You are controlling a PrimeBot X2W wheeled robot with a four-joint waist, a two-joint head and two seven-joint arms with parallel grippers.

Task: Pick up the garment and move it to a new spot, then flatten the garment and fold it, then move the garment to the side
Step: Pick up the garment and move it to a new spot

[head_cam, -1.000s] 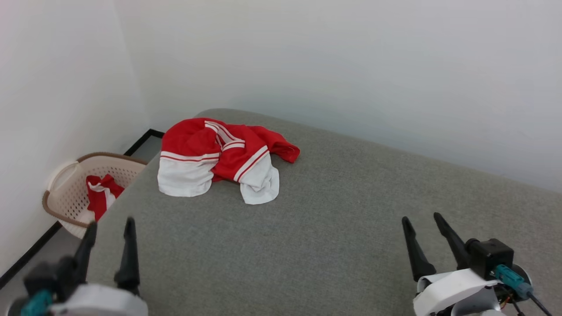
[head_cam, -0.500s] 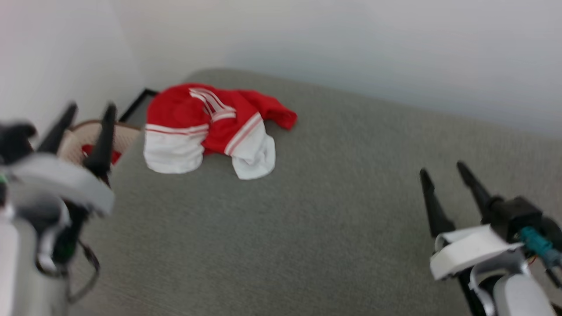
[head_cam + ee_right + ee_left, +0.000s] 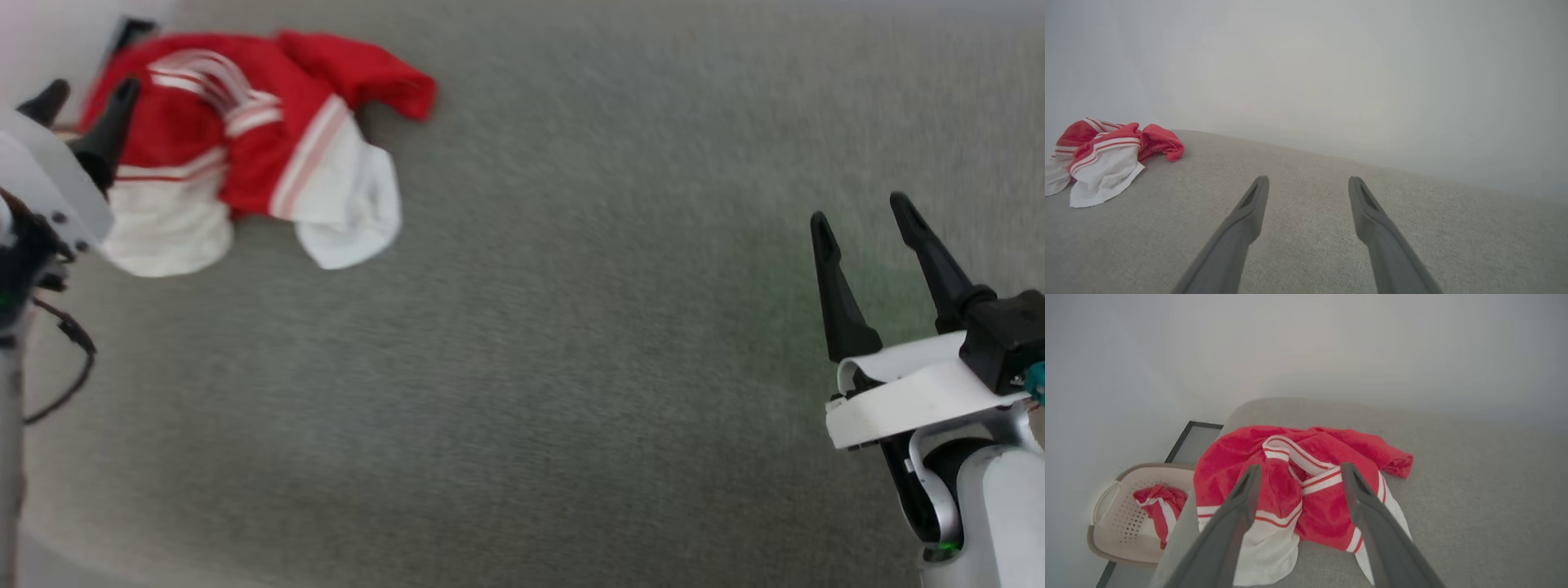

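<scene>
Crumpled at the far left corner of the grey fabric surface (image 3: pixel 571 367), the soft bright-red, white-hemmed garment (image 3: pixel 1314 498) wants the wide-open left gripper (image 3: pixel 1298 469) to pinch one raised fold deeply, while the right gripper (image 3: pixel 859 211) hovers open over that surface's right side.

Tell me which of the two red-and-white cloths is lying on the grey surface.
The garment, crumpled on the grey surface ahead of the open left gripper. The smaller cloth bundle sits inside the beige basket instead.
</scene>
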